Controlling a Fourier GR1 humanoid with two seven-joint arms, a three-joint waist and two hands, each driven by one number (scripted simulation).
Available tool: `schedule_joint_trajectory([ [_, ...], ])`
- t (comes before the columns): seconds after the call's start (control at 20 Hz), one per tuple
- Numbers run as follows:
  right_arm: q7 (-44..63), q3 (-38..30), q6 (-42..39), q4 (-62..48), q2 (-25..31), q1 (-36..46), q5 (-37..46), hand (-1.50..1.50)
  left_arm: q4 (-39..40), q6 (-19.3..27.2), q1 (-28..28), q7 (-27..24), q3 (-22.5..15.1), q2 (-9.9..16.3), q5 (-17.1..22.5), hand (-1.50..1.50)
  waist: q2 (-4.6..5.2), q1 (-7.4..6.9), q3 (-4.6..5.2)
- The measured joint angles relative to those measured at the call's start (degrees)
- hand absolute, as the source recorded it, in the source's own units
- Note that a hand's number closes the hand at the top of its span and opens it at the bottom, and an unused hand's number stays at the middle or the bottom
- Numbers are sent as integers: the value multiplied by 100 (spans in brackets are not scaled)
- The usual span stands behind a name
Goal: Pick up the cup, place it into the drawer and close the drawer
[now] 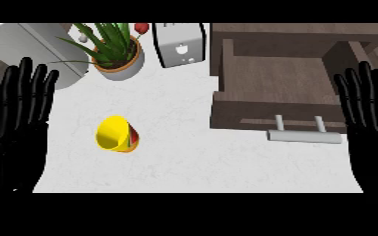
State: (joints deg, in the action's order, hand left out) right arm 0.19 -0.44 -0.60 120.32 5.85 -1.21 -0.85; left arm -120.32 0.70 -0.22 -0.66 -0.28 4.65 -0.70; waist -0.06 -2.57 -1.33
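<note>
A yellow cup (117,134) with a red and orange band stands on the white counter, left of the middle, its mouth tilted toward me. At the right, the brown drawer (273,77) is pulled open, and its grey bar handle (304,136) faces me. My left hand (23,115) rests at the left edge with straight fingers pointing up, well left of the cup. My right hand (362,110) rests the same way at the right edge, beside the drawer's right side. Neither hand holds anything.
A potted plant (114,50) with green leaves and a red flower stands at the back left. A white toaster (179,45) sits beside it. A grey appliance (44,50) fills the far left corner. The dark cabinet top (295,30) runs behind the drawer.
</note>
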Motion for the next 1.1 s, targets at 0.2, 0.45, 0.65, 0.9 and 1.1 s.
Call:
schedule_joint_trajectory([
  [0.2,-32,1,-22,-32,-8,132,-22,-150,-163,-637,178,-34,82,317,603,-150,0,133,86],
  [0.45,169,161,-242,-143,86,118,-93,-150,70,-1442,449,321,224,587,1992,-150,13,178,127],
  [0.65,344,162,-433,-438,191,345,-207,-150,663,-1851,372,534,614,815,2847,-150,17,216,134],
  [0.9,489,130,-515,-622,194,601,-245,-150,1569,-2256,244,249,823,861,2808,-150,12,246,135],
  [1.1,477,13,-574,-918,216,936,-259,-150,2218,-2425,57,57,957,901,2608,-150,13,251,135],
])
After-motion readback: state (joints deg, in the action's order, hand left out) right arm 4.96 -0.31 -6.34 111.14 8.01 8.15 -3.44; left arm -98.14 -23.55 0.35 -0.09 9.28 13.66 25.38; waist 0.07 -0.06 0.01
